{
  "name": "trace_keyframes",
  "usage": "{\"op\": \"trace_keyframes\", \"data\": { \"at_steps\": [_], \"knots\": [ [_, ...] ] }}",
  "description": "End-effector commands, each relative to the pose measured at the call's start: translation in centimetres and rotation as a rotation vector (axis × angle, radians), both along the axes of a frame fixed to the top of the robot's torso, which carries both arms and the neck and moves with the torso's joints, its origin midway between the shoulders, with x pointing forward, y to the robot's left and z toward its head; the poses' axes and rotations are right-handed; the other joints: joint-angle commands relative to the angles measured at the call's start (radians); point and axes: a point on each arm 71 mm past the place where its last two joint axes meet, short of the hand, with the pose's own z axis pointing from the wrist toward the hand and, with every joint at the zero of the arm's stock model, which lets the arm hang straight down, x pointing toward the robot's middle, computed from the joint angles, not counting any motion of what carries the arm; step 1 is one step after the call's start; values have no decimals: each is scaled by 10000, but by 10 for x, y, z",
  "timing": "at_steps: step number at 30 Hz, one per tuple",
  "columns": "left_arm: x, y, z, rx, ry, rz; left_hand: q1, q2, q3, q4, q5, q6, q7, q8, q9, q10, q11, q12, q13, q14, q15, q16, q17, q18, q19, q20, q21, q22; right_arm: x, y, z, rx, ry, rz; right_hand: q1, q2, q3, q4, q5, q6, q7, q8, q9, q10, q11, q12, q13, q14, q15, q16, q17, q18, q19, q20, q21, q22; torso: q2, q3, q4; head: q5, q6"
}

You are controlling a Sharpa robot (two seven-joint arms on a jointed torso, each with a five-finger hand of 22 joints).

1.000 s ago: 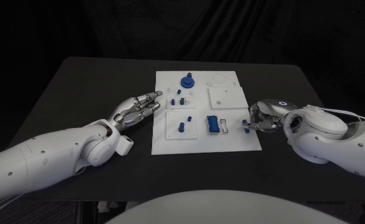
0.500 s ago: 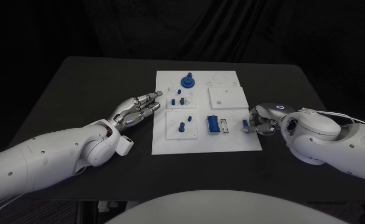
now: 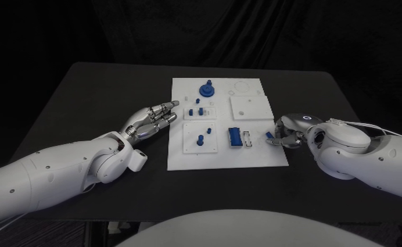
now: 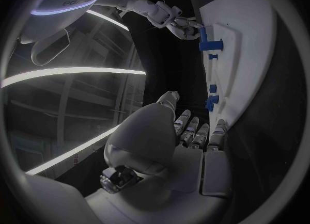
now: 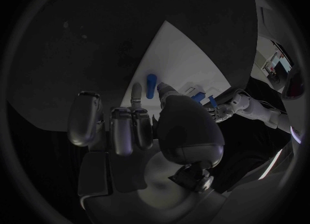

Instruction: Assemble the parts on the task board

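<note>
A blue part [image 3: 269, 136] sits at the right edge of the board [image 3: 226, 163], pinched by the fingers of the right hand [image 3: 287, 132]. The left hand [image 3: 153, 120] hovers above the black surface [image 3: 92, 101] just beside the board's left edge, fingers stretched out and holding nothing.

The left hand [image 4: 194, 131] hovers open beside the task board [image 4: 242, 53] — blue parts [image 4: 210, 43] standing in it.

Black table [image 3: 100, 96], matte and dark, spanning the middle of the head view with rounded far corners. Behind it, black curtain [image 3: 210, 14] hanging in loose vertical folds across the whole background. Same dark tabletop [image 5: 84, 53] seen again from the right wrist.
</note>
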Motion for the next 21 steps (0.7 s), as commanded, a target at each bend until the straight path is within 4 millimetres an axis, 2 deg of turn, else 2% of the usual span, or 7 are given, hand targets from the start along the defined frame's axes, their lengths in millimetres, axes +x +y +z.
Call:
{"op": "trace_keyframes", "data": {
  "at_steps": [1,3,9,11,16,18,21],
  "knots": [
    [-1,-2,5,-530,-569,-127,4,-52,50,7,47,72,39,58,15,49,-4,65,18,-7,-22,13,2,172,2,-10,28,-16,0,0,-4,-98,96,97,51,152,98,-20,-23,121,17,-126,-155,1044,90,-54,2631,1055,51,30,2634,-64,50,52,-105,1678,-5,-2,10,-2,-1],
    [-1,-2,5,-529,-565,-128,5,-51,55,7,51,75,48,58,15,54,8,78,20,-7,-20,13,2,171,1,-8,27,-17,0,0,-5,-90,143,131,185,163,165,-126,-23,177,16,-213,-202,1044,90,-54,2631,1054,50,27,2626,-62,47,54,-113,1677,0,-1,4,14,-1],
    [-1,-2,5,-526,-555,-130,7,-51,59,5,55,69,51,57,14,59,20,86,21,-7,-18,13,2,171,1,-6,27,-17,1,4,-7,120,236,330,991,212,588,-797,-12,529,-57,-525,-391,1044,30,-54,2631,1055,4,30,2634,-50,24,26,-167,1667,-8,-4,5,30,-1],
    [-1,-2,5,-527,-552,-134,7,-51,59,5,55,69,51,57,14,59,20,86,21,-7,-18,13,2,171,1,-6,27,-17,1,6,-7,189,248,417,1492,319,1116,-1270,7,841,-145,-740,-525,1044,-55,-54,2631,1055,-73,30,2634,-40,9,-39,-199,1661,-10,-4,0,32,-1],
    [-1,-2,4,-526,-548,-139,11,-51,67,2,60,53,50,53,12,64,44,89,21,-8,-12,12,1,170,-3,-3,25,-24,0,8,-8,304,281,556,1669,258,1935,-1780,16,1167,-162,-1135,-713,1044,-68,-54,2631,1055,-90,30,2634,-45,2,-70,-217,1660,-20,-6,6,43,-1],
    [-1,-2,4,-524,-550,-136,11,-51,67,2,60,53,50,53,12,64,44,89,21,-8,-12,12,1,170,-3,-3,25,-24,0,9,-8,353,318,575,1552,118,2629,-2160,0,1394,-116,-1433,-807,1044,-44,-54,2631,1055,-79,30,2634,-49,-2,-53,-223,1661,-18,-5,5,54,-1],
    [-1,-2,4,-527,-551,-138,13,-51,72,0,62,28,47,47,9,67,57,90,22,-8,-8,12,1,170,-3,-2,24,-24,0,9,-8,405,360,598,1468,56,2948,-2379,-3,1485,-118,-1558,-819,1044,-32,-54,2631,1055,-56,30,2634,-49,2,-46,-212,1664,-9,-3,3,75,-1]
  ]
}}
